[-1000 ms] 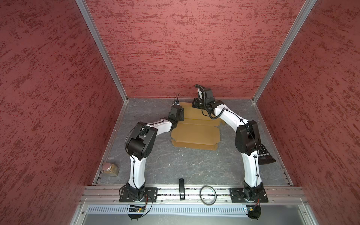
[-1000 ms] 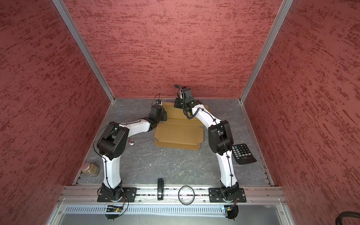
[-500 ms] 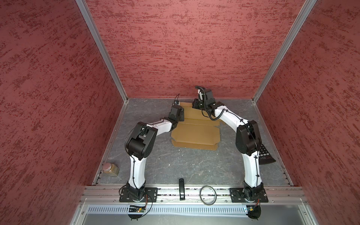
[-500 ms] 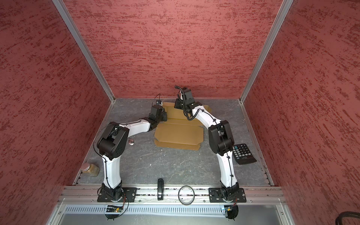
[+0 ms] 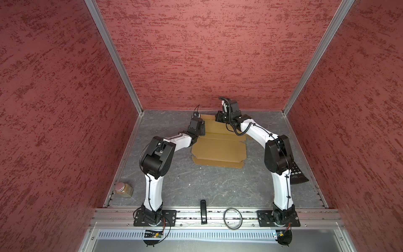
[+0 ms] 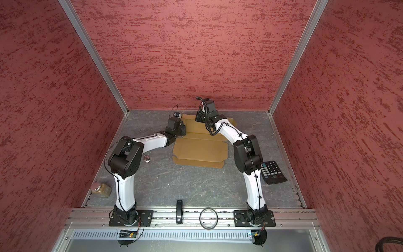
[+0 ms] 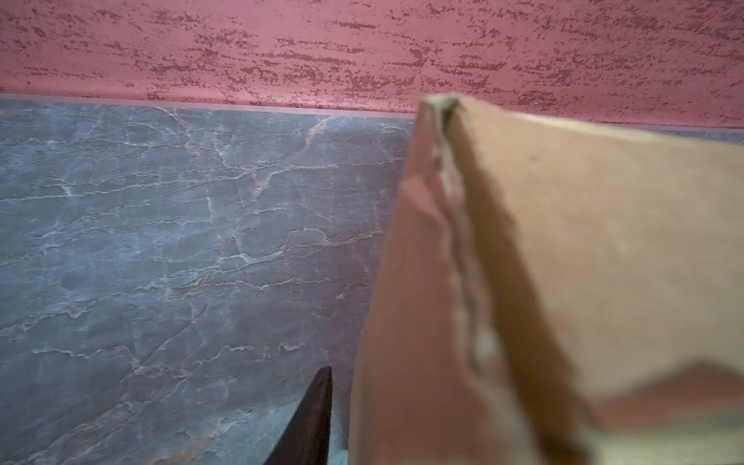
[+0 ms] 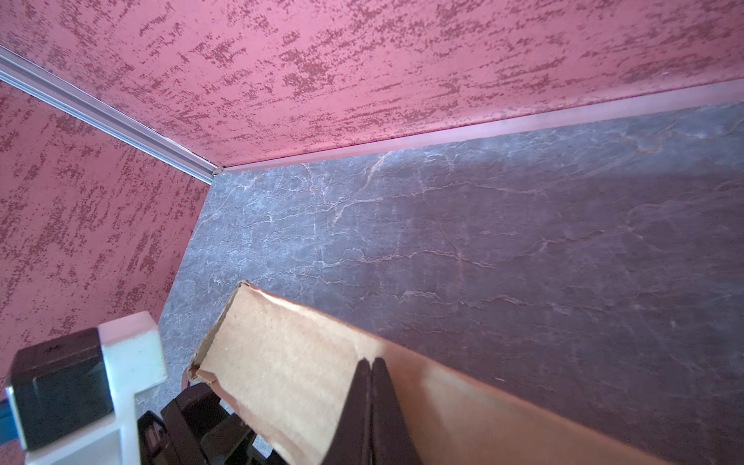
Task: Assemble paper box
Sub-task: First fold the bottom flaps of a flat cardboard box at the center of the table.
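When both top views are looked at, the paper box (image 5: pixel 219 150) (image 6: pixel 200 150) is seen partly folded on the gray table (image 5: pixel 196 185), its front panel flat and its back panel raised, close to the back wall (image 5: pixel 218 54). The left gripper (image 5: pixel 197 121) is placed at its far left corner, and the right gripper (image 5: pixel 220 116) at its far edge.

From the left wrist, one dark finger (image 7: pixel 312 418) is seen just beside a raised flap (image 7: pixel 563 241). This gripper stands partly open, but just how wide cannot be told.

From the right wrist, the right gripper's fingers (image 8: pixel 354 406) are seen pressed together at the top edge of a raised flap (image 8: pixel 282 362). Whether card is pinched between them cannot be told.
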Controlling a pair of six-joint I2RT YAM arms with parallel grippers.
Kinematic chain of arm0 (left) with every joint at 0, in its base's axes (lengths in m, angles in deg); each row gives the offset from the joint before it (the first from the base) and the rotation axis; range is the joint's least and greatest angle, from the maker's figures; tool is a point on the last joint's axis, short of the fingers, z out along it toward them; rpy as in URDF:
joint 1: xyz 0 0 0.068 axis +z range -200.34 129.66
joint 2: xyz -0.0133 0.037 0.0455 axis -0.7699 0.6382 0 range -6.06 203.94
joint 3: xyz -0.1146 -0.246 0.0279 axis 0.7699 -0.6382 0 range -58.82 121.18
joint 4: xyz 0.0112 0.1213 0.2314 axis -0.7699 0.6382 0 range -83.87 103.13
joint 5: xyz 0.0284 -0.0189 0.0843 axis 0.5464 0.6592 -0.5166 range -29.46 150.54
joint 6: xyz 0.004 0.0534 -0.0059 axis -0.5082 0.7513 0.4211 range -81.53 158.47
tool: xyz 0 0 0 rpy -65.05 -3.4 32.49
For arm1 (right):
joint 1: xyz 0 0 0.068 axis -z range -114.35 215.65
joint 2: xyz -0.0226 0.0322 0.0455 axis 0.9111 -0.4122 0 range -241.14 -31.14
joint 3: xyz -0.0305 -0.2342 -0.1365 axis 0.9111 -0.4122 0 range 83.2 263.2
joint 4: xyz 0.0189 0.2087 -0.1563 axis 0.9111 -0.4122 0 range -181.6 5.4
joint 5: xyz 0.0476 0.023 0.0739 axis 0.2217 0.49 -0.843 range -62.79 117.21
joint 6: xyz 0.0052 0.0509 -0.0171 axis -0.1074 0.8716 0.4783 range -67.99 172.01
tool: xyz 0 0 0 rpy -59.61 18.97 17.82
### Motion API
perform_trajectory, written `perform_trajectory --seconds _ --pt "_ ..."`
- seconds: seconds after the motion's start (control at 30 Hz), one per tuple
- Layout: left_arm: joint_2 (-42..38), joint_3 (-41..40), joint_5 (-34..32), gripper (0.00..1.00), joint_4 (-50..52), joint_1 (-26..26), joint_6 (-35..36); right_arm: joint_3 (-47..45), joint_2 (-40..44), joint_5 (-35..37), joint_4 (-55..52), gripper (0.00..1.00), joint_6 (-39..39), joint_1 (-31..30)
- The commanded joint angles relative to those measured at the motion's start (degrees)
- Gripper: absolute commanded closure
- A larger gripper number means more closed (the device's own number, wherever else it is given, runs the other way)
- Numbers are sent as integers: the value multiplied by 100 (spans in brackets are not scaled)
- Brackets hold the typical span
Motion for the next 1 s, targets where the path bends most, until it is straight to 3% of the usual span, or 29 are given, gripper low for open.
perform_trajectory --seconds 0.0,0.33,0.97 --pt "6 57 15 65 90 69 5 -127 131 -12 -211 95 40 12" --pt "10 146 -39 63 107 92 42 -148 118 -53 -193 95 76 18" --pt "203 378 -267 81 272 21 129 -192 136 -121 -134 95 127 10"
